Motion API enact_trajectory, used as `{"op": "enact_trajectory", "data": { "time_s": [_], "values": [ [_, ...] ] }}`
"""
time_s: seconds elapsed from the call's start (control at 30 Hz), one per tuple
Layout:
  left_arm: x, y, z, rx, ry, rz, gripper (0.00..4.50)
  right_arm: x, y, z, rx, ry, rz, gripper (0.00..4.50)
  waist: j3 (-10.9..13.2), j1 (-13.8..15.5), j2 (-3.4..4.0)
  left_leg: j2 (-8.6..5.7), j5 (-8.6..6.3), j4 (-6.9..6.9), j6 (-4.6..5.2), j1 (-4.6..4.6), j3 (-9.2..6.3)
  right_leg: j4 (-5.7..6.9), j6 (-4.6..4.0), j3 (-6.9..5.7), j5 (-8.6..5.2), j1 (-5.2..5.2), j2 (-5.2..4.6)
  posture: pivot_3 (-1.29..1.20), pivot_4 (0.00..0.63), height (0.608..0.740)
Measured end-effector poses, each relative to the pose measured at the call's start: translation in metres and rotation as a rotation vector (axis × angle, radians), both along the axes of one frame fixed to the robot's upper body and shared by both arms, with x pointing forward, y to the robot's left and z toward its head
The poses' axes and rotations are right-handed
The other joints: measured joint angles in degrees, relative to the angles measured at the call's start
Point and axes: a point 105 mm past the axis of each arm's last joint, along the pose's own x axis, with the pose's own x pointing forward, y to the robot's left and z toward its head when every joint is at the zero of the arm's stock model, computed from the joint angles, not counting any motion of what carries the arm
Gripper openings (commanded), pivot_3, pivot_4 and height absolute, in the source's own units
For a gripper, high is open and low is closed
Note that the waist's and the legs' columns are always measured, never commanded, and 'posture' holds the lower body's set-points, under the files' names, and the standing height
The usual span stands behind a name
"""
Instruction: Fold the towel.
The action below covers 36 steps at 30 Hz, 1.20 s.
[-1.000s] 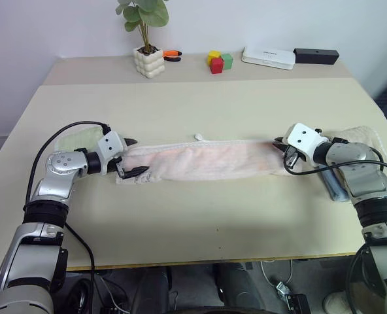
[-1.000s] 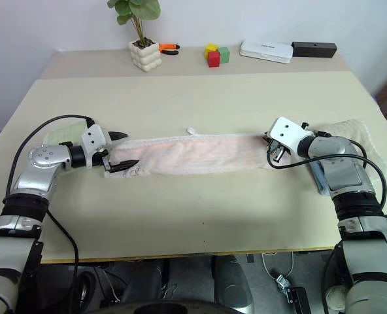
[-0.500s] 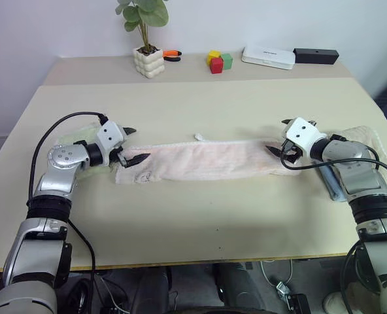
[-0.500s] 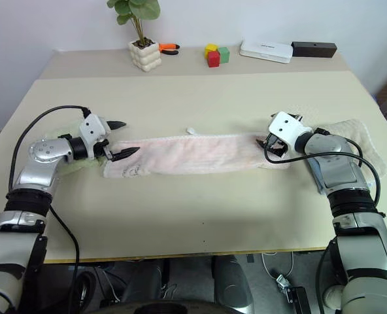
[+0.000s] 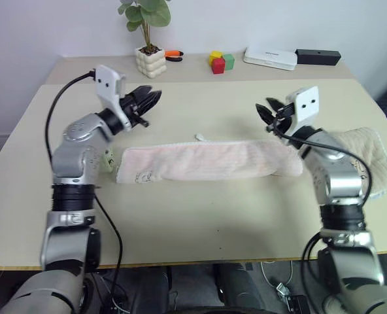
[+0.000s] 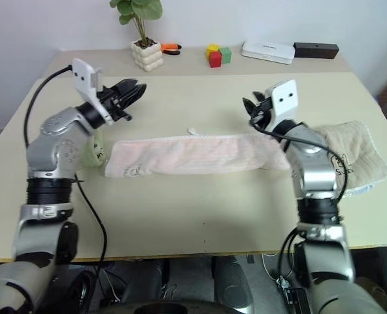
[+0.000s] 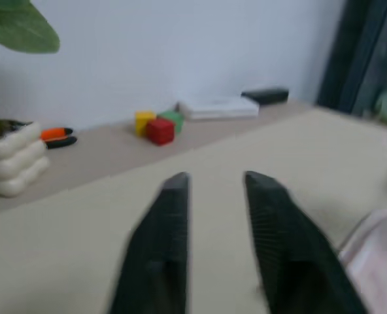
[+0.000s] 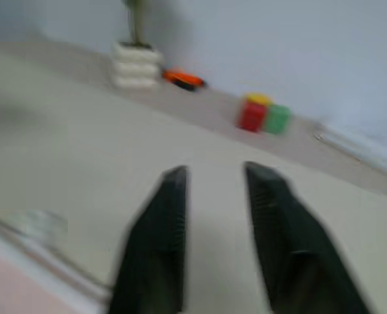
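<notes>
Black left pincer [image 5: 153, 99] partly open, empty | right pincer [image 5: 267, 111] partly open, empty

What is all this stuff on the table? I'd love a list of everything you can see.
towel: one, pale pink, folded into a long strip across the middle of the table
beige towel: one, dark print, at the table's right edge
green towel: one, light green, mostly hidden at the pink strip's left end
potted plant: one, green leaves in a white bumpy pot, back left
orange-handled tool: one, beside the pot
toy blocks: three, yellow, red, green, back centre
white box: one, flat, back right
black box: one, right of the white box
table: one, cream
left gripper: black, jaws partly open and empty, raised above the towel's left end
right gripper: black, jaws partly open and empty, raised above the towel's right end
</notes>
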Motion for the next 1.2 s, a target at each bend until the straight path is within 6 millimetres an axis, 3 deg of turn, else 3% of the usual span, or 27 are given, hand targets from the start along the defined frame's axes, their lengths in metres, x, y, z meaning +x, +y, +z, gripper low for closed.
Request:
{"op": "enact_trajectory", "data": {
  "time_s": [0.1,0.23,0.33,0.4,0.63,0.73,0.83,1.07,1.17,1.2],
  "values": [
    [-0.003,-0.016,-0.027,-0.056,0.11,0.021,0.03,-0.003,0.001,-0.024,0.052,0.097,-0.075,0.0,0.0,-0.06,0.0,0.0,0.01,0.02,-0.01,0.01,0.0,0.02,0.0,0.0,0.0,0.0,0.02,0.0,0.15,0.74],
    [0.0,-0.029,-0.055,-0.046,0.218,0.088,0.03,-0.004,-0.009,-0.038,0.066,0.137,-0.173,0.0,-0.04,-0.15,0.02,0.0,0.01,-0.06,-0.02,0.08,0.0,-0.02,0.0,0.01,0.0,0.03,0.04,0.0,0.15,0.74],
    [-0.003,-0.033,-0.1,0.037,0.335,0.128,0.03,-0.005,-0.018,-0.056,0.05,0.183,-0.233,0.0,-0.05,-0.3,0.04,0.0,0.01,-0.11,-0.02,0.11,0.03,-0.03,-0.01,0.04,0.0,0.0,0.06,0.0,0.15,0.74],
    [-0.006,-0.024,-0.129,0.091,0.426,0.165,0.03,-0.005,-0.026,-0.07,0.037,0.22,-0.272,0.0,-0.05,-0.33,0.04,0.01,0.01,-0.12,-0.02,0.1,0.02,-0.02,-0.01,0.04,0.0,-0.02,0.08,0.0,0.15,0.74],
    [-0.002,0.018,-0.127,0.19,0.401,0.236,0.03,-0.003,-0.047,-0.081,-0.06,0.205,-0.328,0.0,-0.05,-0.22,0.05,0.0,0.01,-0.15,-0.02,0.11,0.05,-0.07,-0.02,0.05,0.0,0.0,0.08,0.0,0.15,0.74],
    [-0.004,0.029,-0.126,0.249,0.364,0.207,0.03,-0.002,-0.053,-0.084,-0.187,0.182,-0.314,0.0,-0.05,-0.26,0.05,0.01,0.01,-0.17,-0.02,0.11,0.06,-0.09,-0.02,0.05,0.0,-0.01,0.07,0.0,0.15,0.74],
    [-0.005,0.033,-0.126,0.273,0.356,0.174,0.0,-0.002,-0.051,-0.083,-0.176,0.177,-0.282,0.8,-0.05,-0.33,0.05,0.02,0.01,-0.17,-0.02,0.12,0.05,-0.08,-0.02,0.05,0.0,-0.01,0.09,0.0,0.15,0.74],
    [-0.007,0.032,-0.115,0.347,0.281,0.096,3.27,0.0,-0.055,-0.059,-0.132,0.134,-0.249,4.34,-0.04,-0.05,0.04,0.01,0.01,-0.17,-0.02,0.07,0.05,-0.14,-0.02,0.03,0.0,0.0,0.06,0.0,0.15,0.74],
    [-0.005,0.04,-0.104,0.395,0.232,0.09,4.45,-0.015,-0.065,-0.044,-0.074,0.127,-0.257,4.5,-0.04,0.03,0.04,0.02,0.01,-0.21,-0.02,0.04,0.02,-0.22,-0.01,0.01,-0.01,0.0,0.06,0.0,0.15,0.74],
    [-0.006,0.041,-0.096,0.397,0.202,0.064,4.45,-0.024,-0.069,-0.039,0.003,0.144,-0.267,4.5,-0.03,-0.01,0.04,0.02,0.01,-0.23,-0.02,0.02,0.02,-0.23,-0.01,0.01,-0.01,-0.01,0.06,0.0,0.15,0.74]
  ]
}}
